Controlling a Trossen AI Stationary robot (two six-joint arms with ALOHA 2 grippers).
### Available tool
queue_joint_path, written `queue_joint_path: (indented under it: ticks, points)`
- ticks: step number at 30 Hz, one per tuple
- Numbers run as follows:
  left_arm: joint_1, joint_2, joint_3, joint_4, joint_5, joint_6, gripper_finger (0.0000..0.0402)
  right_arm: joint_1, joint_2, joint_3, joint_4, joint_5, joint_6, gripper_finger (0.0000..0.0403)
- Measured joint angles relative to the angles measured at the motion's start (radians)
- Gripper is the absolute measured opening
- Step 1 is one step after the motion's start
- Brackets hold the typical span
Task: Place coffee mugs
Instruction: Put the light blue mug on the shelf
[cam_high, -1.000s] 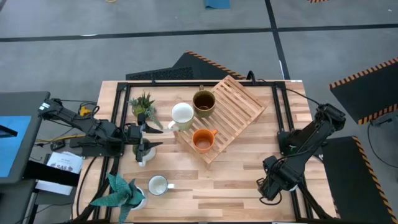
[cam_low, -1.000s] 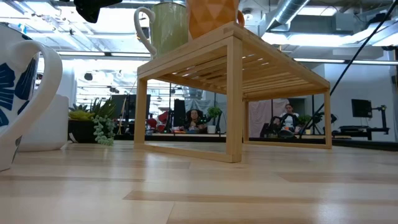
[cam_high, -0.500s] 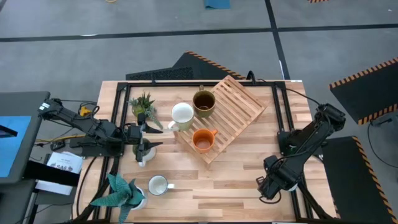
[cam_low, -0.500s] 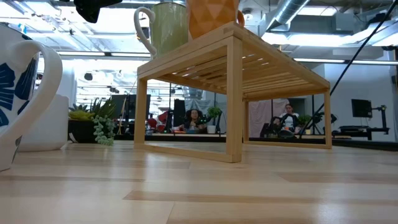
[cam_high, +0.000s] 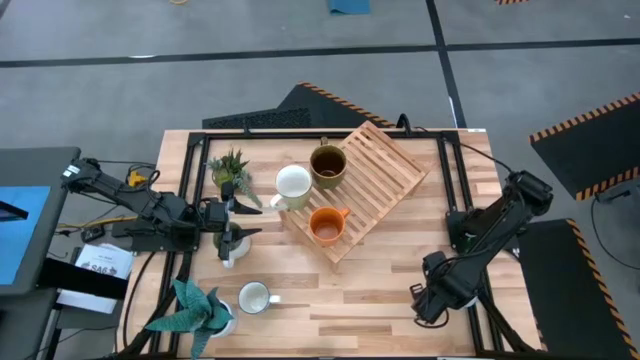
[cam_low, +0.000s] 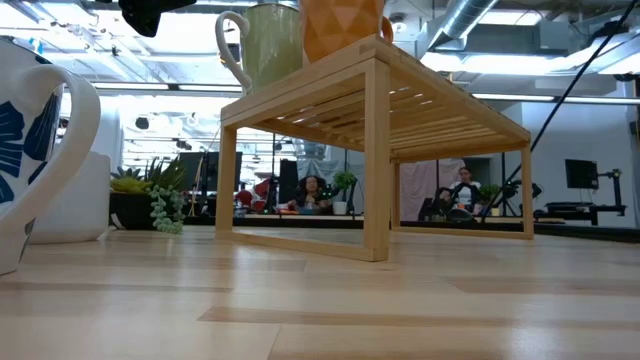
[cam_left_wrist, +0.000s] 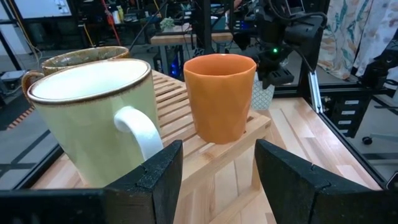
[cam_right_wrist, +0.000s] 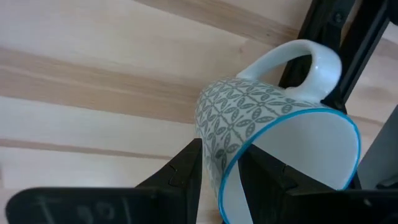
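Observation:
My right gripper is near the table's near right corner, shut on a white mug with a grey leaf pattern and a blue rim; the arm hides this mug in the high view. My left gripper is open and empty at the table's left, facing the slatted wooden rack. A cream-white mug, an orange mug and a brown mug stand on the rack. A white mug with a blue pattern stands on the table at the near left and shows in the high view. My right gripper pinches the patterned mug's wall at the rim, one finger on the patterned outside and one inside the mouth. The mug is tilted, its handle on the side away from the fingers. I cannot tell whether it touches the table.
Two small potted green plants stand on the left side, one at the far left and one at the near left corner. A white pot-like thing sits just under my left gripper. Bare wood lies between the rack and the near edge.

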Motion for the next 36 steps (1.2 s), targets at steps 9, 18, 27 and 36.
queue_joint_path:
  ticks: [9, 18, 27, 36]
  points:
    - [0.0, 0.0, 0.0, 0.0, 0.0, 0.0, 0.0187, -0.005, 0.037, 0.001, -0.003, -0.005, -0.028, 0.0127]
    - [0.0, 0.0, 0.0, 0.0, 0.0, 0.0, 0.0187, -0.007, 0.045, 0.0, -0.005, 0.0, -0.096, 0.0067]
    - [0.0, 0.0, 0.0, 0.001, 0.0, 0.0, 0.0187, -0.019, 0.045, 0.129, 0.031, 0.059, -0.352, 0.004]
    - [0.0, 0.0, 0.0, 0.005, 0.0, 0.0, 0.0187, -0.089, 0.044, 0.578, 0.061, 0.294, -0.928, 0.004]
